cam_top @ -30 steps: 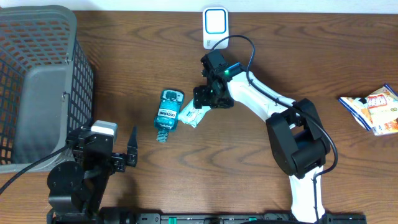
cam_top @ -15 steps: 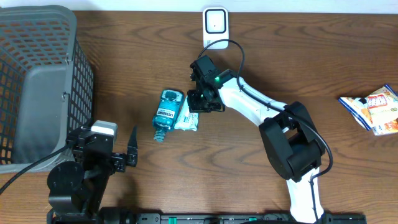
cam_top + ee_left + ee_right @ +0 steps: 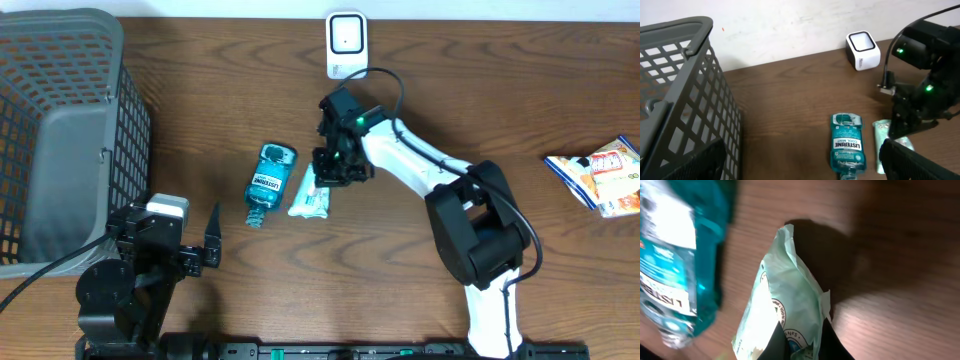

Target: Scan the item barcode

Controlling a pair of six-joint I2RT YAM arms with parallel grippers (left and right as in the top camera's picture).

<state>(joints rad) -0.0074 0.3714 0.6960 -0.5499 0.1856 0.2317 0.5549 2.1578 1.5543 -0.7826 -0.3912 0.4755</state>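
Overhead view is showing the right gripper point(image 3: 333, 176) sitting just above the centre of the frame, its jaws pressed together on the upper end of a pale green packet point(image 3: 309, 199). The packet is lying on the brown wooden table point(image 3: 450, 90), slanting down and to the left from the grip. Whether its gripped end is lifted cannot be told. Immediately left of it, a teal mouthwash bottle point(image 3: 270, 183) is lying on its side with the white label facing up and its cap pointing toward the bottom of the frame. Whether bottle and packet are touching cannot be told from this view. The white barcode scanner point(image 3: 346, 42) is standing at top centre by the far table edge, well apart from the packet. A grey mesh basket point(image 3: 60, 120) is occupying the upper left, and printed snack packets point(image 3: 600, 175) are lying at the right edge.

Right wrist view is confirming the grip: two dark fingers point(image 3: 781, 342) are pinching the packet's end at bottom centre, with the bottle blurred at the left edge.

The left gripper point(image 3: 800, 167) is sitting at lower left of the overhead frame, near the basket, with its fingers spread wide and holding nothing. Left wrist view is showing those fingers as dark shapes in both bottom corners. The bottle, the packet and the right arm are sitting in its lower right, and the scanner at upper right.
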